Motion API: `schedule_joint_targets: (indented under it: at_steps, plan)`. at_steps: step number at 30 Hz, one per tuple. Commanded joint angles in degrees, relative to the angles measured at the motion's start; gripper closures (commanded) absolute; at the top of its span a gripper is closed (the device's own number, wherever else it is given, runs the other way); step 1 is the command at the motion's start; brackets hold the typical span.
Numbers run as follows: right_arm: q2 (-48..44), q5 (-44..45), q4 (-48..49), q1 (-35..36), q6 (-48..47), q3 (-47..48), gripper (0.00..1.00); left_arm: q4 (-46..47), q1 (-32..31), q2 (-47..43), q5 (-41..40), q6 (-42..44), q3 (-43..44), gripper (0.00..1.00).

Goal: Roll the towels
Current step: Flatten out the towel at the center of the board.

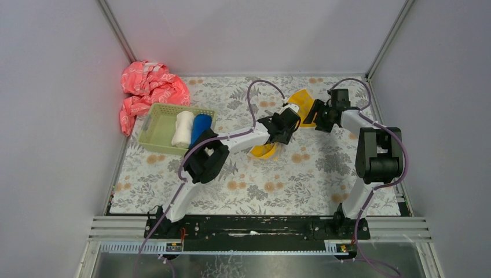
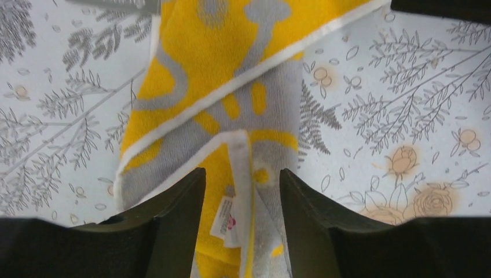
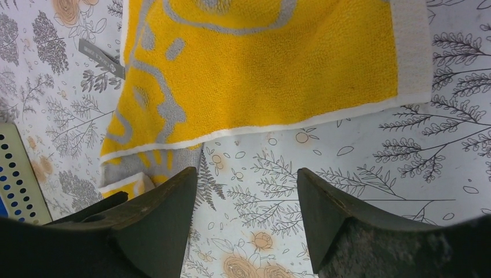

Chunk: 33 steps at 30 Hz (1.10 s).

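The yellow-orange towel, with grey pattern and white border, lies partly folded mid-table. My left gripper stands over its middle. In the left wrist view the jaws are apart, with a folded towel edge and its white label between them. My right gripper is open and empty. In its wrist view it hovers over bare tablecloth just short of the towel's edge. The cream-white towel and the royal blue towel lie rolled side by side in a basket.
The pale green basket stands at the back left; its corner shows in the right wrist view. A pink-red patterned cloth is bunched in the back left corner. Walls enclose the flowered table on three sides.
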Motion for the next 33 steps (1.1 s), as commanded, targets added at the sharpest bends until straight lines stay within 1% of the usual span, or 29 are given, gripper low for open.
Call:
schedule_joint_targets:
  at_steps: [1,3,4,5,7,10,11,14,18,23,27,33]
  plan:
    - [-0.3,0.4,2.3,-1.2,0.7,-0.2,0.30,2.1,0.3,2.1,-3.7,3.5,3.7,0.54]
    - [-0.1,0.9,2.3,-2.0,0.5,0.2,0.30,2.2,0.3,1.9,-3.5,4.2,3.7,0.62]
    - [0.1,1.8,2.1,-2.2,0.3,0.6,0.30,2.0,0.3,1.3,-3.0,4.6,3.5,0.68]
    - [0.4,2.6,1.9,-2.6,-0.1,1.1,0.30,2.1,0.3,0.1,-2.6,4.8,2.6,0.72]
    - [1.2,4.0,1.3,-3.2,-0.7,2.5,0.30,3.9,0.2,-3.3,-1.8,5.0,-1.1,0.84]
    - [3.3,5.5,-0.3,-4.1,-1.1,5.2,0.30,6.8,0.3,-9.2,-0.6,5.2,-8.4,0.98]
    - [3.8,6.1,-0.8,-4.4,-1.2,6.0,0.30,7.3,0.4,-11.2,-0.7,5.1,-10.6,1.00]
    - [5.7,8.6,-1.3,-4.8,-1.1,8.1,0.30,9.1,0.5,-17.0,0.7,5.2,-17.0,1.00]
    - [8.7,10.5,-4.6,-5.1,-1.0,12.0,0.30,10.3,0.4,-24.1,2.5,4.9,-24.8,1.00]
    - [10.6,14.8,-5.6,-5.1,0.2,13.8,0.34,13.0,0.4,-30.9,7.0,4.1,-32.9,1.00]
    - [12.4,12.7,-7.8,-5.1,0.2,14.8,0.40,14.2,0.4,-33.0,8.8,2.9,-36.9,1.00]
    - [14.6,9.9,-10.5,-4.6,-0.8,14.3,0.46,14.3,0.3,-32.2,10.1,2.3,-37.3,1.00]
